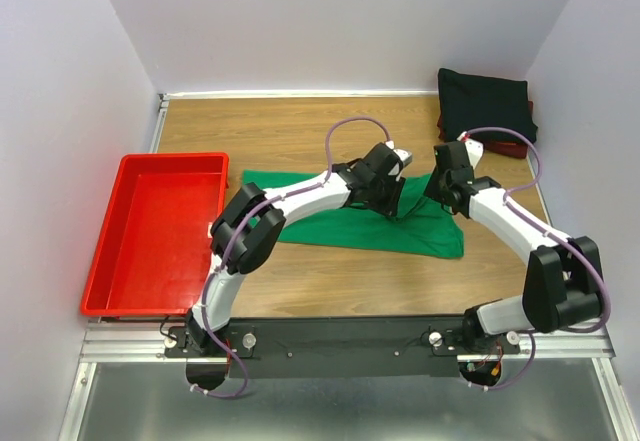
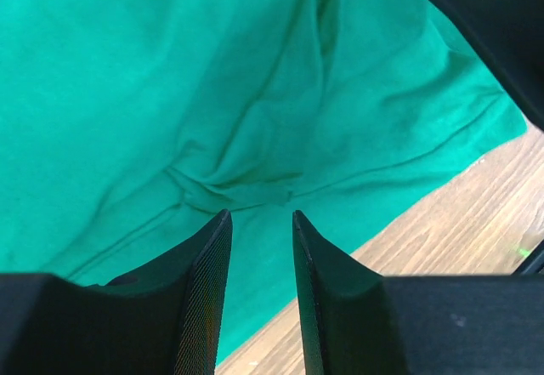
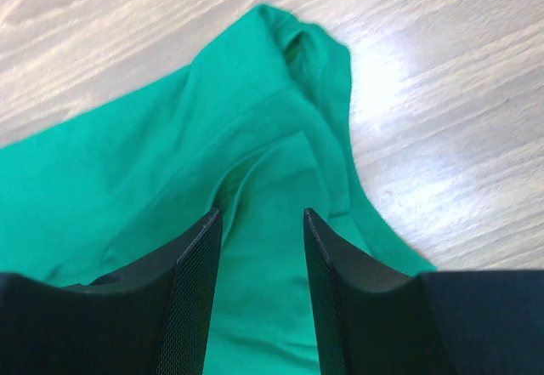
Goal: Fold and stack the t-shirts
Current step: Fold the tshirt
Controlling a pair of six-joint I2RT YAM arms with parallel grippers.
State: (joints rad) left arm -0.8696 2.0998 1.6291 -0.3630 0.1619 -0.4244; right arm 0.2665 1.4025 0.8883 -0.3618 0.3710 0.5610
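Note:
The bright green t-shirt (image 1: pixel 345 223) lies rumpled across the middle of the table, and it fills the left wrist view (image 2: pixel 212 94) and most of the right wrist view (image 3: pixel 170 179). At the back right corner a folded black t-shirt (image 1: pixel 485 103) rests on a dark red one (image 1: pixel 513 148), of which only edges show. My left gripper (image 1: pixel 388 199) hovers over the green shirt's upper right part; its jaws (image 2: pixel 261 215) stand open with only cloth below them. My right gripper (image 1: pixel 441 193) is just to the right of it, over the shirt's right end, also open (image 3: pixel 262 213) and holding nothing.
A red plastic tray (image 1: pixel 112 251) stands along the left side of the table. White walls close in the table on the left, back and right. Both grippers are above the green shirt, close to each other.

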